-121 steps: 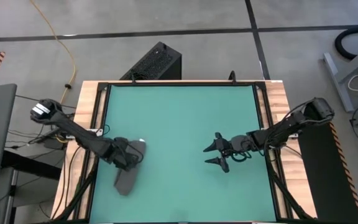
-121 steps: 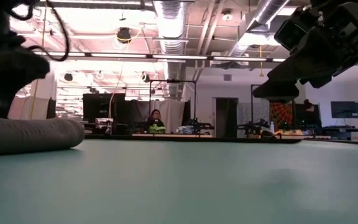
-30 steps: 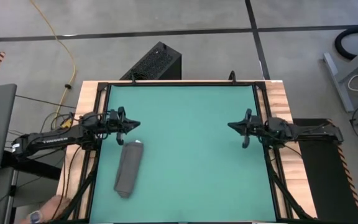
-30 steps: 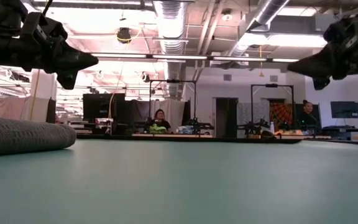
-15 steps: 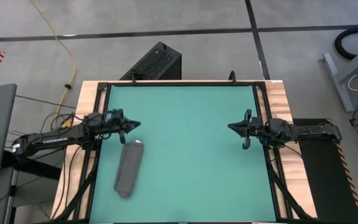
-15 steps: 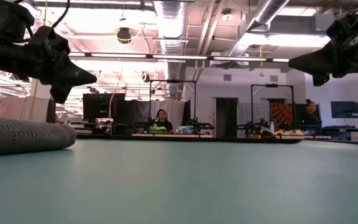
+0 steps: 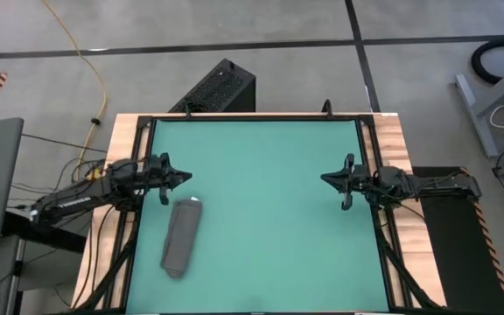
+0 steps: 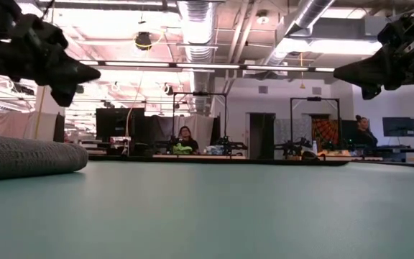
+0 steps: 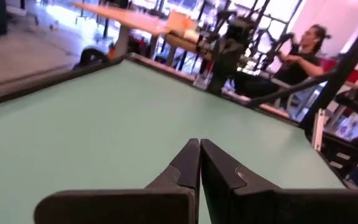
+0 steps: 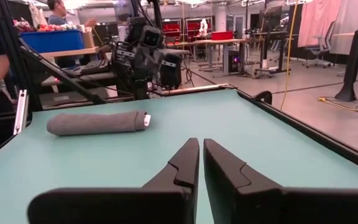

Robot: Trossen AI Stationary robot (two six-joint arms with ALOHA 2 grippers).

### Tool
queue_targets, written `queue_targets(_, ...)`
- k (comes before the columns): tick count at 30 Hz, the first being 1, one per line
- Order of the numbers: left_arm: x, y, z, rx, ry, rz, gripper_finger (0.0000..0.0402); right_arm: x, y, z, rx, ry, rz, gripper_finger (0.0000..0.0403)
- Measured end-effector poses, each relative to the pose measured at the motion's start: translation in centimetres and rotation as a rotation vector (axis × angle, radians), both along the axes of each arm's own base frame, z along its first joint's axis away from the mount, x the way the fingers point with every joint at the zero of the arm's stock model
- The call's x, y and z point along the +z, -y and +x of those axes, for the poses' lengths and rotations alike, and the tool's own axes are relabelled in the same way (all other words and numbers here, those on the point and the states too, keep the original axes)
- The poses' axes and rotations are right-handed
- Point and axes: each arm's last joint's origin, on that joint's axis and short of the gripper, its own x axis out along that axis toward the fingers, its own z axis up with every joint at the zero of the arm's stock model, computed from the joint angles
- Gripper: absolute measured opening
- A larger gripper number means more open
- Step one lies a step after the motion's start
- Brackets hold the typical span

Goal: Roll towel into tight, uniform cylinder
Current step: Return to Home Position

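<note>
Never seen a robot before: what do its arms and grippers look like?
The left arm and right arm are slim, black, jointed; the left bears pale markings. The left gripper and right gripper each have two tapering black fingers.

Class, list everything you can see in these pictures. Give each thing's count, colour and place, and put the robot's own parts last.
towel: one, dark grey, rolled into a cylinder, lying on the left part of the table, close to the left gripper but not touching it.
table: one, teal top in a wooden frame, between the two arms.
box: one, black, on the floor behind the table's far edge.
cable: one, yellow, on the floor beyond the table's far left corner.
people: at least two, in the room beyond the table.
left gripper: one, dark, shut and empty, raised over the table's left edge.
right gripper: one, dark, slightly open and empty, raised over the table's right edge.
</note>
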Motion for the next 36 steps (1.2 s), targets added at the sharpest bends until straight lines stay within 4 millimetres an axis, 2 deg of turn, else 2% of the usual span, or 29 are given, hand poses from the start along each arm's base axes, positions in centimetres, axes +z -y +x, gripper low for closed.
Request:
queue_targets(6,-0.31,0.15,0.00,0.001,-0.024,0.028,0.0000,-0.04,0.00,0.03,0.000,-0.004,-0.001,0.0051)
queue_targets(13,-0.78,-0.35,0.06,0.186,-0.044,-0.035,0.0000,-0.09,0.00,0.08,0.000,-0.011,-0.001,0.0051)
queue_targets(36,-0.78,-0.36,0.05,0.190,-0.048,-0.021,0.0000,-0.09,0.00,0.08,0.001,-0.008,0.000,0.0051)
